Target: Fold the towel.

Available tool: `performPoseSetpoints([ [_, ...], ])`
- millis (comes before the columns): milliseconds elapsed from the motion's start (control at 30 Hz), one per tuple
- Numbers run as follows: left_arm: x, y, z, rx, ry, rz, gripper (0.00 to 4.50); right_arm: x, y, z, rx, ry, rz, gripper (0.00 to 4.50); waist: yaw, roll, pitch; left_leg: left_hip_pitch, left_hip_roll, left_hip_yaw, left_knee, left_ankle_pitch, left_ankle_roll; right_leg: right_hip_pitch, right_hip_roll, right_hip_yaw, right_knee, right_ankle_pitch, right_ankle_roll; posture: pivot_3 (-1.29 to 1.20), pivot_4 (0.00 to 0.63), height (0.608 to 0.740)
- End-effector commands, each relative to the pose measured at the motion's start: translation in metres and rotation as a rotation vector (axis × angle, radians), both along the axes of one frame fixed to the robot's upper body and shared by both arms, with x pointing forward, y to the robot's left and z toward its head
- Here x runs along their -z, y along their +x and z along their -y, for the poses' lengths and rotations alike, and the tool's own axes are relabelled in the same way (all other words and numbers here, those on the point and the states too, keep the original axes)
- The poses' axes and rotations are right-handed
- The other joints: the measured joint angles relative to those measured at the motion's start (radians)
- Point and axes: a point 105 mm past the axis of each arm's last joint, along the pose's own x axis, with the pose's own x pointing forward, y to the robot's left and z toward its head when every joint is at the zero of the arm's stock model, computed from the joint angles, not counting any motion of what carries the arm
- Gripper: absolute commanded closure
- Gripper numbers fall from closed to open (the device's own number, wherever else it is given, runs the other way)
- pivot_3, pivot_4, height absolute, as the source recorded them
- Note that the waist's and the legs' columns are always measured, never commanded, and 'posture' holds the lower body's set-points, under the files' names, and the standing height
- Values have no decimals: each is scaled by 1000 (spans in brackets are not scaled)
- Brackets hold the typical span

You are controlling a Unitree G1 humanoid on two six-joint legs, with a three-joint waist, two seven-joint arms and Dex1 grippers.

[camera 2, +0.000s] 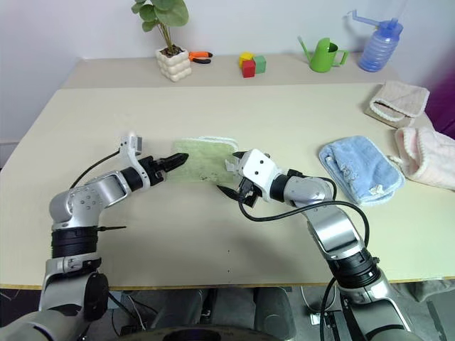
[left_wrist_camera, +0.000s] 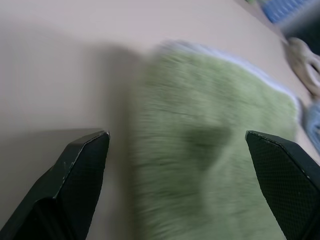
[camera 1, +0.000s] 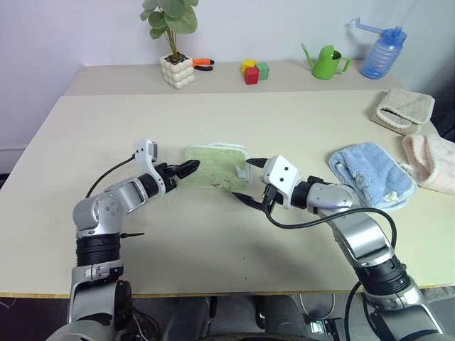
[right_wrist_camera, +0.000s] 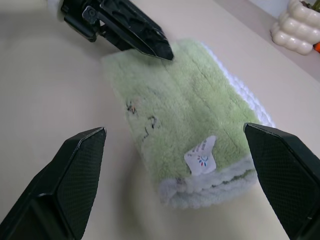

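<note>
At mid-table, between both arms, the towel (camera 1: 215, 165) is lying as a compact folded pad w/ layered edges stacking at one end and a white care label (right_wrist_camera: 201, 155) showing on top, plus the small dark embroidered mark (right_wrist_camera: 142, 120). Judging by that, the fold is looking done or nearly so; what's left is prob. the left gripper grabbing the towel and carrying it off toward the back-left.

Left gripper (camera 1: 190, 168) is hovering at the towel's left edge, fingers standing wide apart per the left wrist view, holding nothing. Right gripper (camera 1: 249, 181) is sitting at the towel's right/near corner, fingers also spreading wide, nothing clamped; whether either tip is touching the cloth is hard to tell.

Around: a light blue towel (camera 1: 371, 175) is lying just right of the right arm, w/ a pink cloth (camera 1: 431, 162) and a beige folded cloth (camera 1: 402, 109) further right. Along the back: potted plant (camera 1: 175, 42), coloured blocks (camera 1: 254, 71), green watering can (camera 1: 327, 62), blue spray bottle (camera 1: 382, 51). All are sitting well apart from the green towel, so nothing seems to be getting in the way.
</note>
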Motion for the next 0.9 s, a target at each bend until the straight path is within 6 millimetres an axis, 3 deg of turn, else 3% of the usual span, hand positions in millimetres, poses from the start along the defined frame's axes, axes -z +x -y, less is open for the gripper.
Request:
performPoseSetpoints([
  [33, -1, -2, 21, 86, -5, 8, 565, -9, -2, -1, -2, 5, 57, 0, 0, 0, 0, 0, 0, 0, 0, 0, 0, 0, 0, 0, 0, 0, 0, 0, 150, 732],
  [100, 0, 1, 22, 68, -20, 5, 1295, -10, -2, 0, 5, 8, 62, 0, 0, 0, 0, 0, 0, 0, 0, 0, 0, 0, 0, 0, 0, 0, 0, 0, 150, 732],
  [300, -6, 7, 25, 20, -111, 15, 4366, -7, -3, 1, 17, 4, 66, 0, 0, 0, 0, 0, 0, 0, 0, 0, 0, 0, 0, 0, 0, 0, 0, 0, 150, 732],
  [400, -8, 7, 25, 4, -121, 29, 4445, -7, -2, 1, 20, 3, 69, 0, 0, 0, 0, 0, 0, 0, 0, 0, 0, 0, 0, 0, 0, 0, 0, 0, 150, 732],
  [500, -26, 15, 11, -99, -135, 143, 4445, -8, -2, 0, 20, 5, 72, 0, 0, 0, 0, 0, 0, 0, 0, 0, 0, 0, 0, 0, 0, 0, 0, 0, 150, 732],
  [600, -56, 37, -51, -443, -195, 264, 4445, -9, 0, 1, 20, 1, 78, 0, -1, -1, 1, 0, 0, 0, 0, 0, 0, 0, 0, 0, 0, 0, 0, 0, 150, 732],
  [733, -76, 36, -129, -843, -210, 356, 4445, -9, 0, 1, 18, 1, 82, 0, -6, -1, 1, 0, 1, 0, 0, 0, -1, -1, 1, 0, 0, 0, 0, 0, 150, 732],
  [833, -57, 22, -182, -1121, -302, 265, 4445, -8, 0, -1, 11, 3, 83, 0, 0, -1, 1, 0, 0, 0, -1, 0, -1, -1, 0, 0, -1, 0, 0, 0, 150, 732],
  [900, -37, 14, -197, -1202, -306, 185, 4445, -7, 1, -3, 5, 2, 84, 0, 1, -2, 0, 0, 0, 0, 0, 0, -1, -1, 0, 0, -1, 0, 0, 0, 150, 732],
])
